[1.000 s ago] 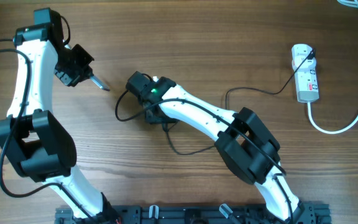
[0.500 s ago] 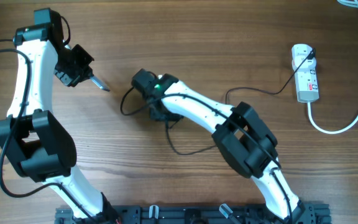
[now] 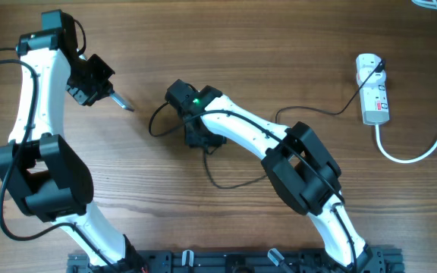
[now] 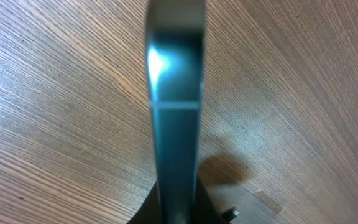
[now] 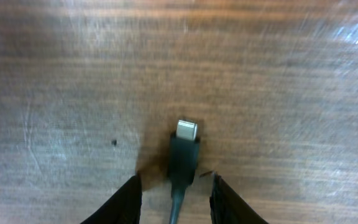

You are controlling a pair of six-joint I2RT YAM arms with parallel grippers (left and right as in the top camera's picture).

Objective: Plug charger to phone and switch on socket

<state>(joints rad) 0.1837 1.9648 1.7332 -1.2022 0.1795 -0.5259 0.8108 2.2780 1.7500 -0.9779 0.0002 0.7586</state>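
The small flat phone (image 4: 176, 137), seen edge-on as a thin cyan-blue strip, is clamped between the closed fingers of the left gripper (image 3: 105, 91) over the far-left part of the wooden table (image 3: 226, 45). Its shadow on the wood suggests it is held well clear of the surface.

Near the middle of the table, the right gripper (image 5: 176, 186) has its fingers apart. They straddle the dark connector (image 5: 184, 152) of the long thin black charger cable (image 3: 317, 112), and bare wood shows between each finger and the cable, so nothing looks pinched. Connector and phone are well apart.

The cable runs right to the short white power strip (image 3: 374, 98), which has a thick white cord (image 3: 423, 144), at the far right.

The main risk is probably the loose connector. If the fingers close off-centre, it could twist or skid aside and reach the phone's port crooked. The slack loop beside the right arm could also snag, and a hard pull on the cable might drag the strip.
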